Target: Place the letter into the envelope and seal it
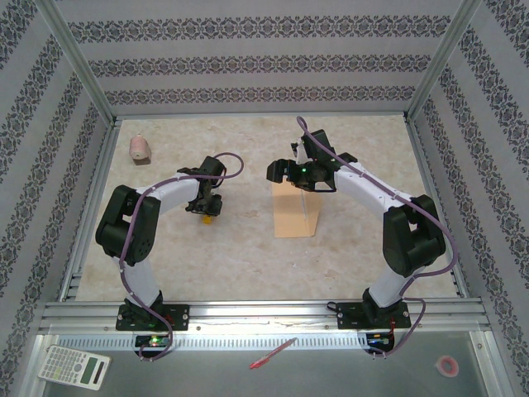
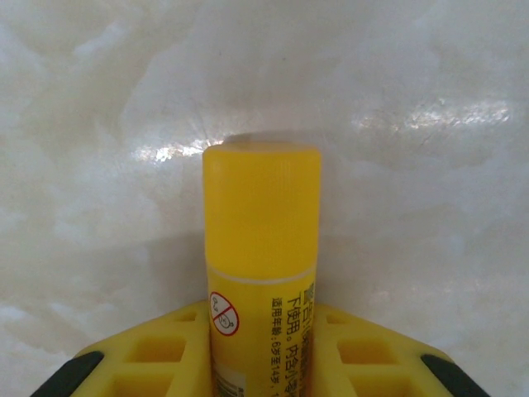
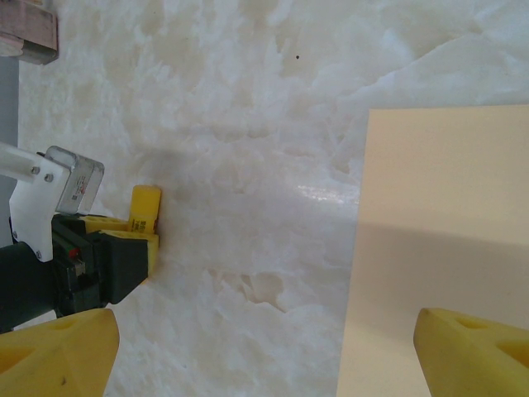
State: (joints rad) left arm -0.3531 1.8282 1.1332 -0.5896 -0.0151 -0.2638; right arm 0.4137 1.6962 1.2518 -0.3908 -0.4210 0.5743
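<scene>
In the view from above, the flat tan paper envelope [image 1: 295, 213] lies on the pale marble-patterned table top [image 1: 364, 149], a little right of the middle. The right gripper [image 1: 279, 171] hangs over its far end. The left gripper [image 1: 205, 207] points down, left of the envelope and apart from it, with a yellow cylindrical glue stick [image 1: 207, 221] at its tip. A small pink object [image 1: 139, 149] stands at the far left. On the grey surface before the arm bases lie a white calculator [image 1: 74, 366], a red pen [image 1: 273, 354] and a small red roll [image 1: 447, 365].

In the left wrist view, the left gripper [image 2: 260, 372] has its yellow fingers [image 2: 140, 368] drawn in against both sides of the glue stick [image 2: 261, 215], with the cap pointing away from the camera.

In the right wrist view, the right gripper [image 3: 264, 356] has its fingers [image 3: 58, 351] spread wide and holds nothing. The envelope [image 3: 446, 248] lies on the table below, under the right-hand finger. At the left, the left gripper [image 3: 140, 233] grips the glue stick [image 3: 145, 205].
</scene>
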